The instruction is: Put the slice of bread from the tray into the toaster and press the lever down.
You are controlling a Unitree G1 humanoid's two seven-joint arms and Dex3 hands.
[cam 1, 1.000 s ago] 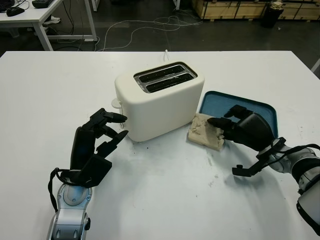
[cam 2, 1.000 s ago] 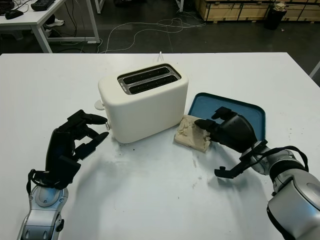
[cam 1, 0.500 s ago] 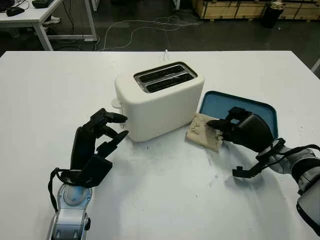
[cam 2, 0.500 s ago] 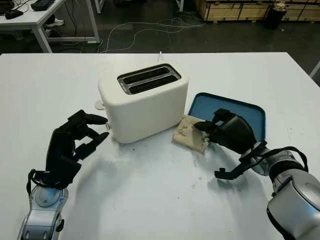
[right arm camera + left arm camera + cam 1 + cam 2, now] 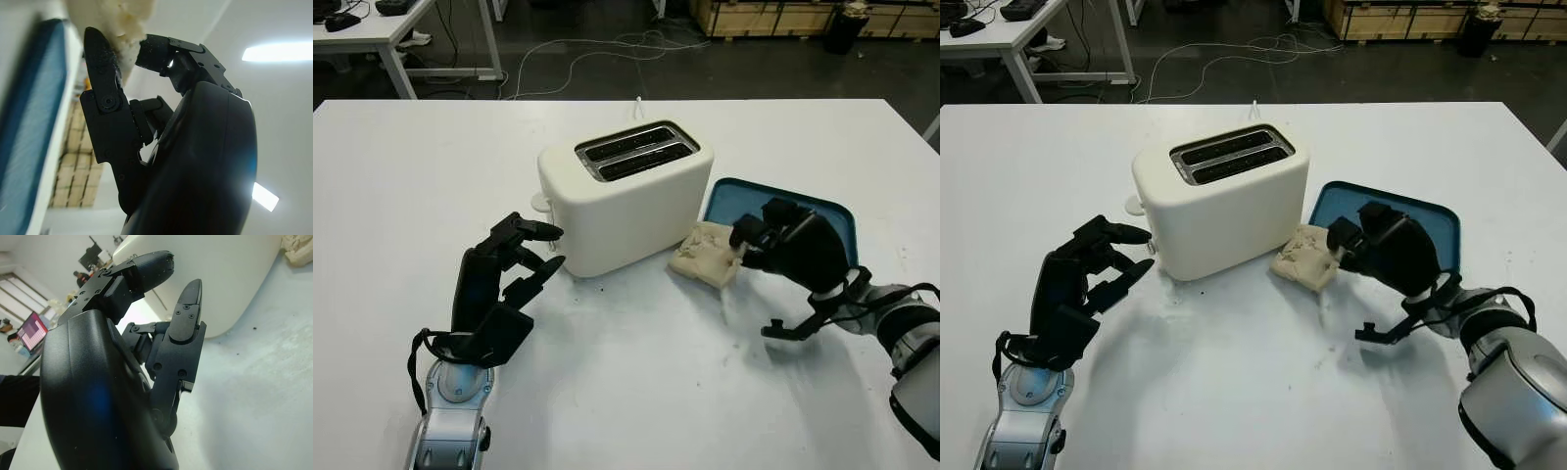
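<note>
The right hand [image 5: 781, 243] pinches the near edge of the bread slice [image 5: 705, 264], that edge lifted off the table between blue tray [image 5: 822, 210] and toaster [image 5: 625, 196], whose slots sit up-left of it; the open left hand [image 5: 514, 259] hovers beside the toaster's lever end.

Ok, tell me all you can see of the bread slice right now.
The bread slice is pale beige with a rough, torn-looking, crumbly surface and thick edges. It sits off the blue tray, over the white table between the tray and the toaster, close to the toaster's lower corner. The right robot hand is shut on its tray-side edge, a fingertip pressed against the crumb on each side. Whether its far edge rests on the table cannot be told. It is not yet in a slot.
</note>
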